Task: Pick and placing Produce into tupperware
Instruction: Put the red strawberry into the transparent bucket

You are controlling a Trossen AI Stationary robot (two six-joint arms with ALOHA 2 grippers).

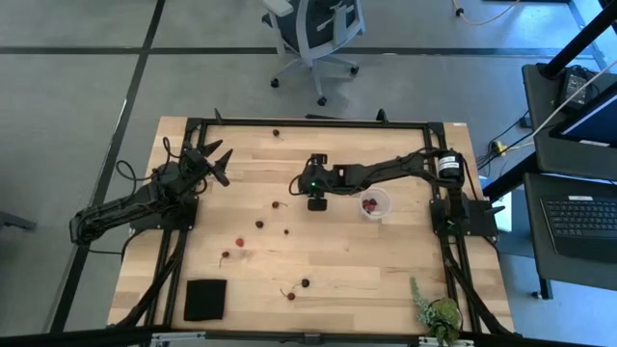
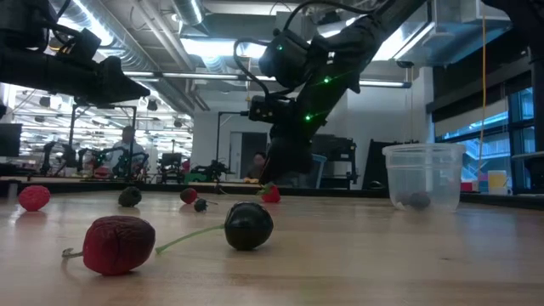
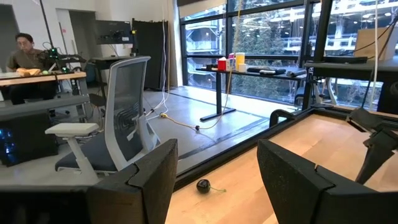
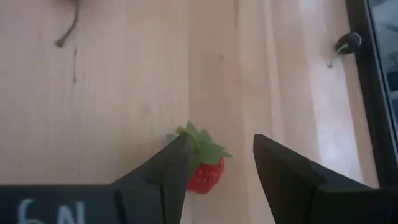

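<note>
Small red and dark fruits lie scattered on the wooden table (image 1: pixel 386 280), among them a dark cherry (image 1: pixel 306 283) and a red one (image 1: pixel 239 241). The translucent tub (image 1: pixel 376 204) stands upright right of centre with red fruits inside. My right gripper (image 4: pixel 221 146) is open and points down at mid-table (image 1: pixel 316 200), left of the tub. A red strawberry with green leaves (image 4: pixel 205 171) lies on the table between its fingers, close beside one. In the low view it shows under the gripper (image 2: pixel 270 194). My left gripper (image 1: pixel 218 160) is open and waits over the table's left part.
A black square pad (image 1: pixel 204 299) lies near the table's near-left corner and a leafy plant (image 1: pixel 439 313) near the near-right corner. A black frame (image 1: pixel 308 122) runs along the table's edges. A dark cherry (image 3: pixel 203 185) lies by the far edge. An office chair (image 1: pixel 313 34) stands beyond the table.
</note>
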